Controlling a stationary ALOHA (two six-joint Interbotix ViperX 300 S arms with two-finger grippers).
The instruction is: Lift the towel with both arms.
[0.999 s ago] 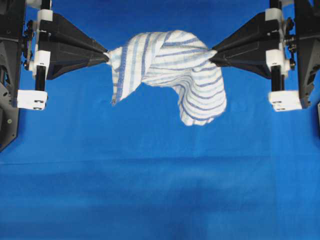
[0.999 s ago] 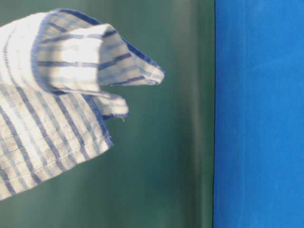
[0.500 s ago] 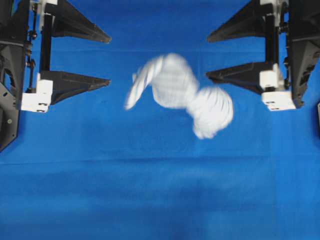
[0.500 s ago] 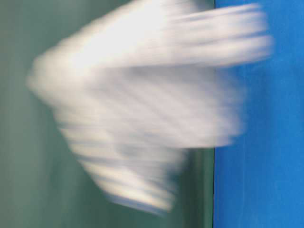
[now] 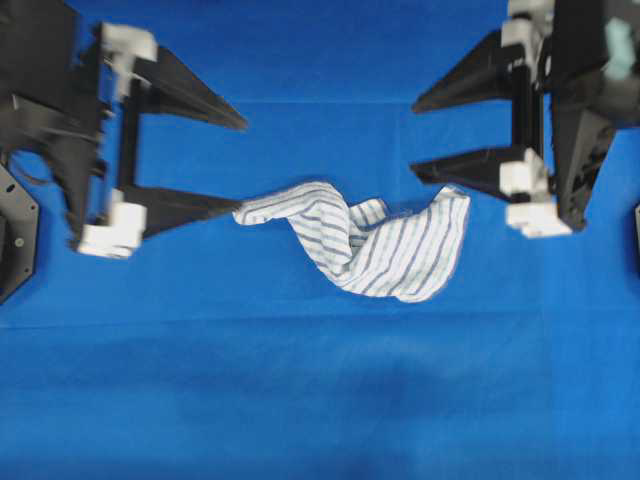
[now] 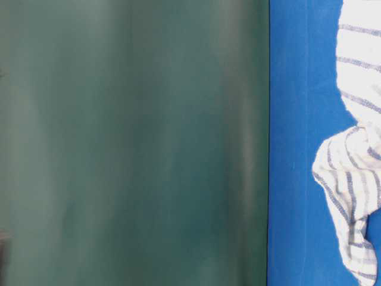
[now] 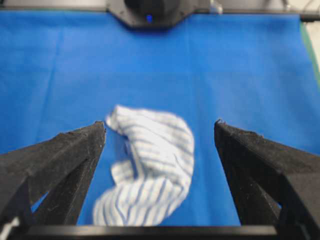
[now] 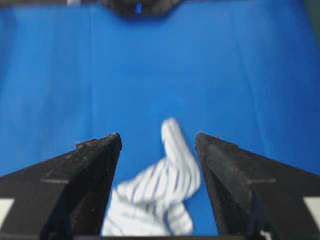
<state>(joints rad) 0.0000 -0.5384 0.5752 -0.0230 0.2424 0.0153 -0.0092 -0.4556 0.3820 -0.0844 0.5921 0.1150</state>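
The white, blue-striped towel (image 5: 362,240) lies crumpled on the blue table cover, held by nothing. My left gripper (image 5: 242,167) stands open at its left end, and its lower fingertip (image 5: 236,207) is high above the table. At the other end my right gripper (image 5: 414,140) is open too, its lower finger also high above the table. In the left wrist view the towel (image 7: 155,165) lies below and between the wide jaws of the left gripper (image 7: 160,124). The right wrist view shows the towel (image 8: 165,185) between the spread jaws of the right gripper (image 8: 157,135). The towel (image 6: 357,179) also shows at the right edge of the table-level view.
The blue table cover (image 5: 320,400) spans the whole work surface. A dark green backdrop (image 6: 131,143) fills most of the table-level view. The opposite arm's black base (image 7: 150,12) sits at the far end of the table in the left wrist view.
Both grippers were shut on the towel's ends, holding it stretched in the air. Both have opened, and the towel has fallen onto the table cover. The arms have shifted slightly.
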